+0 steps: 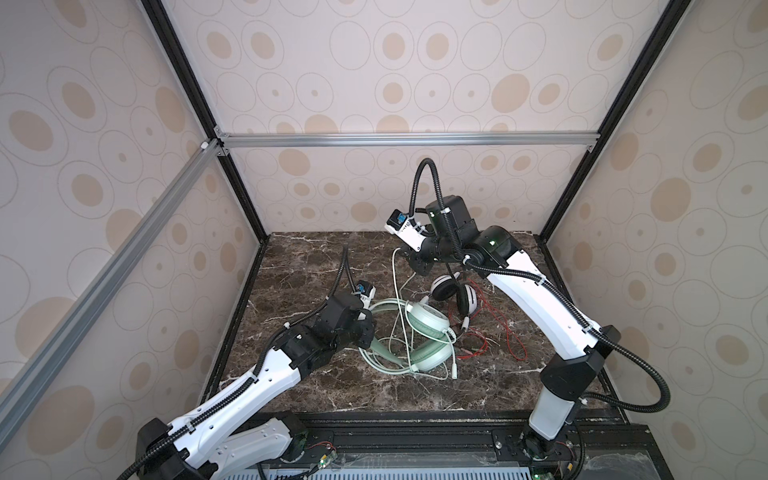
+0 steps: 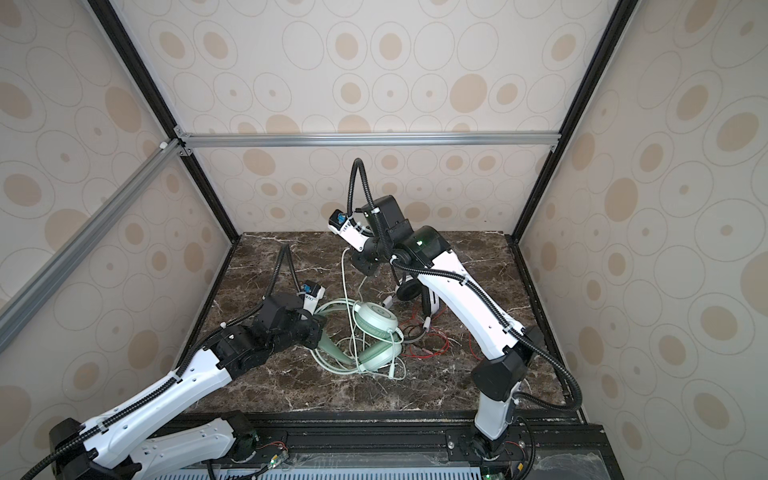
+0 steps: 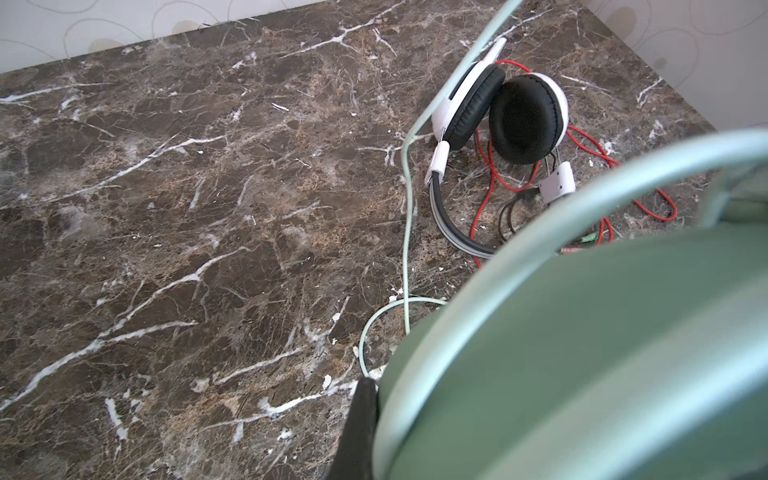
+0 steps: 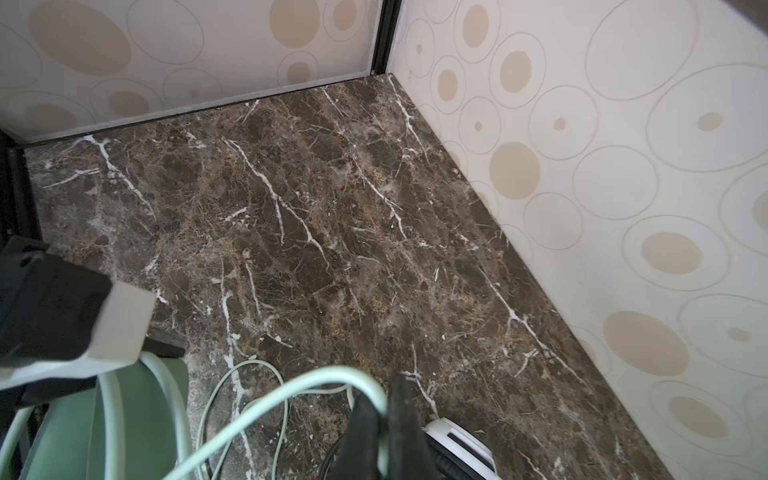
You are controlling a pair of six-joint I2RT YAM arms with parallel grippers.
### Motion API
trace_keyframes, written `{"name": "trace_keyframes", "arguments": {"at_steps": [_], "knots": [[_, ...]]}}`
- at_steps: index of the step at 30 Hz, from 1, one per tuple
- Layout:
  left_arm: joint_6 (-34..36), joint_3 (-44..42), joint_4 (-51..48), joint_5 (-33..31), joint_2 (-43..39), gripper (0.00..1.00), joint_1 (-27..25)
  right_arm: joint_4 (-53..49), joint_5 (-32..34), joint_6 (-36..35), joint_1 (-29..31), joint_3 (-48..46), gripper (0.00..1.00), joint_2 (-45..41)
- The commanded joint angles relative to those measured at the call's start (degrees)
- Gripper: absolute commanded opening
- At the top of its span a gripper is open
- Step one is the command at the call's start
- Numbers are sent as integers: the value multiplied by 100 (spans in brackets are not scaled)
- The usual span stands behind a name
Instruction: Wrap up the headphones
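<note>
In both top views the mint headset [image 1: 427,319] lies mid-table [image 1: 316,257], with most of its pale cable [image 1: 394,286] in slack loops around it. The left gripper [image 1: 367,332] is clamped on the headband [image 1: 379,348]. The right gripper [image 1: 420,269], raised toward the back, pinches the pale cable and holds a strand up off the heap. Just beside the mint one, the white headset [image 1: 446,291] lies with its red cable [image 1: 515,345] sprawled over the marble.

In the left wrist view the headband fills the near corner, with one finger [image 3: 358,428] pressed against it and the other finger hidden. The pale cable climbs out of the frame. The white headset sits beyond, with nothing on it.

In the right wrist view the fingers [image 4: 401,419] are shut narrow on the pale cable, which bends over them. The mint headset and the left gripper sit at the edge of the frame.

I'd say this is early going. The mint headset is pinned and its cable is in hand, but I see no turns laid around it yet. The white headset and its red cable are all still to do.
</note>
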Motion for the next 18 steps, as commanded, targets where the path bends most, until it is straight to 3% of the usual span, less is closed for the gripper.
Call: {"name": "trace_keyframes", "arguments": {"at_steps": [1,8,13,18], "knots": [[43,230,97,98,-156,0,-93,142,-326,287,-159,81,0,-60],[-10,251,-31,-18,-337,0,-93,1242,-612,911,-688,-1492,0,-706],[-12,421,-299,-224,-469,0,-94,1706,-1492,1464,-1257,-2194,0,-887],[-122,637,-195,244,-676,0,-92,2267,-2446,1626,-1280,-2617,3,-763]]}}
